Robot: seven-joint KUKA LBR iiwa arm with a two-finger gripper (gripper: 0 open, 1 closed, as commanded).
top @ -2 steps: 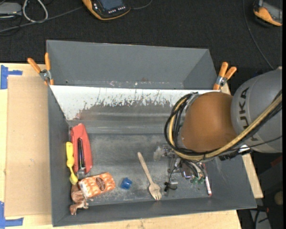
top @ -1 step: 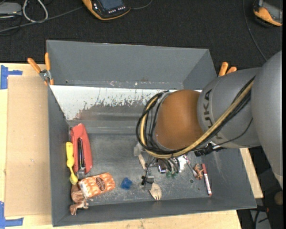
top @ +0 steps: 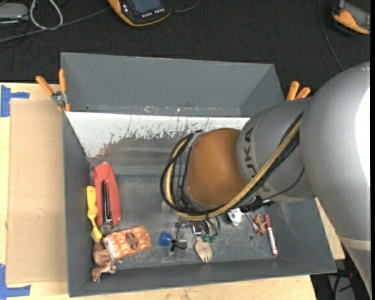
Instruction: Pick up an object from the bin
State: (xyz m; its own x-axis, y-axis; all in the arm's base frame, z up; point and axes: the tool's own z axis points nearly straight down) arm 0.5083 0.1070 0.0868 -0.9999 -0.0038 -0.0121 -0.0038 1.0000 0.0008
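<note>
The pincer is low over the floor of the bin, close to the front wall. It sits under the arm's orange cover and looped cables, which hide so much of it that I cannot tell whether it is spread or pressed together, or whether it has anything.

Nearest to it are a small blue piece, just beside it toward the view's left, and a pale fork, just in front. One of these is probably the thing to pick, but I cannot say which. Farther right lie a small white piece and a red pen. Farther left are an orange-and-white patterned block and a red stapler.

The main risks come from crowding. The blue piece and fork lie so near each other that a grab could catch both or knock one aside. The flat fork may also slide on the metal floor, and the front wall leaves little room.
</note>
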